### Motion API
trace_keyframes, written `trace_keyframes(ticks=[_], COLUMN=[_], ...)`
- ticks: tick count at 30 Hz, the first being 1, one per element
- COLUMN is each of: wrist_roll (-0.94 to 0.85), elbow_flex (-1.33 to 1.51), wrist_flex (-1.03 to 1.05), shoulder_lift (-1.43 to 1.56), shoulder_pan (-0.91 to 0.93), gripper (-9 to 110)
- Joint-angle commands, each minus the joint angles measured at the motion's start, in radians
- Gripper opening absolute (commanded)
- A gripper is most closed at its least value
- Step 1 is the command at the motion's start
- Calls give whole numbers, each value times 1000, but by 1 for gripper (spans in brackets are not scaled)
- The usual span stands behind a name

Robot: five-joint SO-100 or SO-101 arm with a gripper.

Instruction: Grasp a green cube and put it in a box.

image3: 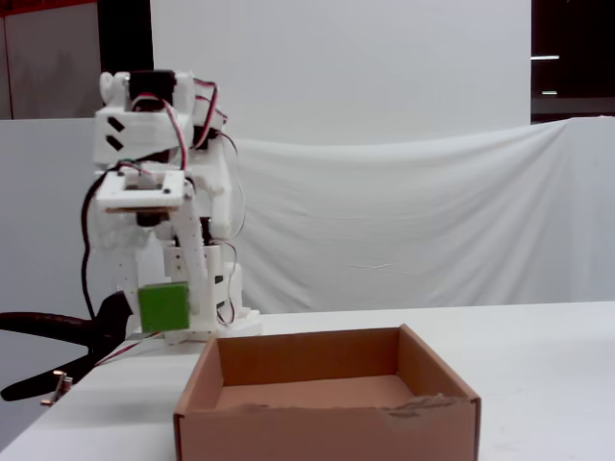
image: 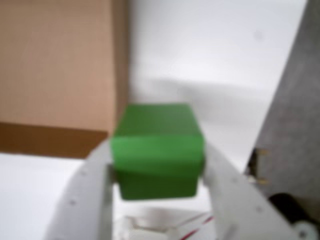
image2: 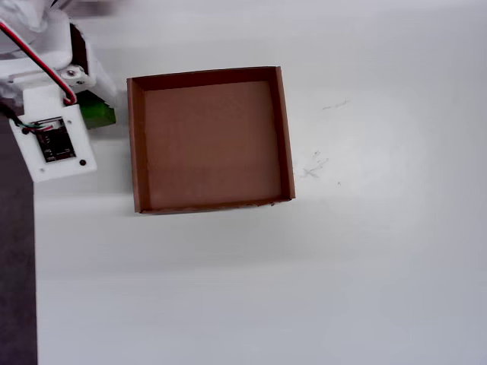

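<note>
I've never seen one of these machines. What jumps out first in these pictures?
The bright green cube, pinched between the white gripper fingers and lifted clear of the table in the fixed view. Next, the empty brown cardboard box in the middle of the white table; in the overhead view the cube sits just left of it.

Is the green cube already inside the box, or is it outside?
Outside. The gripper holds the green cube in the air, left of the box in the fixed view; the box is empty.

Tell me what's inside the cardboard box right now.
Nothing: the box shows only its bare brown bottom in the overhead view. The green cube is outside it, held in the gripper above the table.
</note>
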Motion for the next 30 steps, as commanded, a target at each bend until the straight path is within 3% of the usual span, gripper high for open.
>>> trace_keyframes(ticks=[1, 18, 30], wrist_roll=[-14, -17, -17], elbow_flex=[-61, -9, 26], wrist_flex=[-2, -276, -279], shoulder_lift=[66, -78, -155], shoulder_pan=[-57, -264, -348], gripper=[14, 14, 14])
